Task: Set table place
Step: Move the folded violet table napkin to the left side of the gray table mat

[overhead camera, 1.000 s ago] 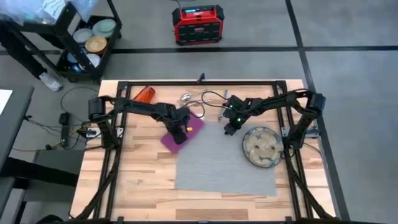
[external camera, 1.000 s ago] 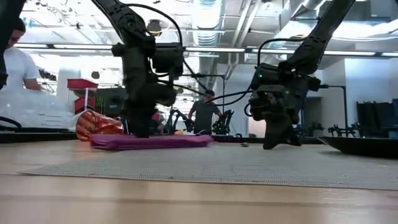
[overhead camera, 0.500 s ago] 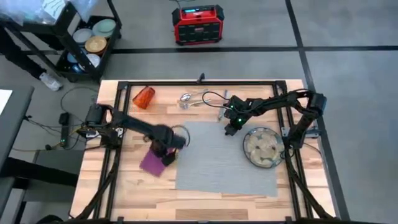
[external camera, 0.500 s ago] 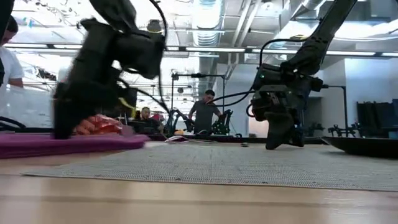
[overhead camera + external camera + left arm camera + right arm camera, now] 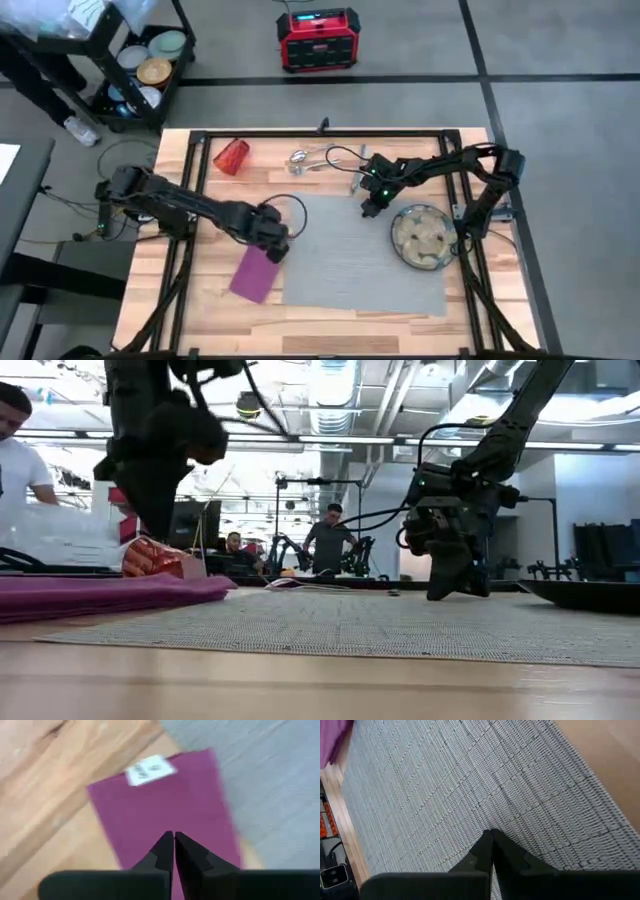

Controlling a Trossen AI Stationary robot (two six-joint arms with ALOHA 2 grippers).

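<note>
The magenta napkin [image 5: 253,274] lies flat on the wooden table [image 5: 200,300], just left of the grey placemat [image 5: 350,260]; its white tag [image 5: 150,769] faces up. My left gripper [image 5: 272,240] is shut over the napkin's far end [image 5: 165,795]. In the low view it hangs clear above the napkin [image 5: 100,597]. My right gripper [image 5: 368,208] is shut on the placemat near its far edge. The plate [image 5: 420,236] rests on the mat's right part. The orange cup [image 5: 231,156] and the cutlery [image 5: 312,158] lie at the far side. My right gripper presses its shut fingertips [image 5: 485,845] down on the placemat's weave [image 5: 492,820], close to the mat's far edge. The fingers come steeply from above. The mat lies flat on the table under them [image 5: 440,598].
The black rail frame [image 5: 320,132] edges the table. A red box [image 5: 318,38] and a cart with bowls [image 5: 150,62] stand on the floor beyond it. People show in the room behind [image 5: 325,540]. Bare wood lies along the table's near edge [image 5: 330,325].
My left gripper has dragged the napkin from the mat's far left corner toward the table's near left, off the mat onto the wood. It has then risen clear of the napkin, which now lies flat beside the mat.
</note>
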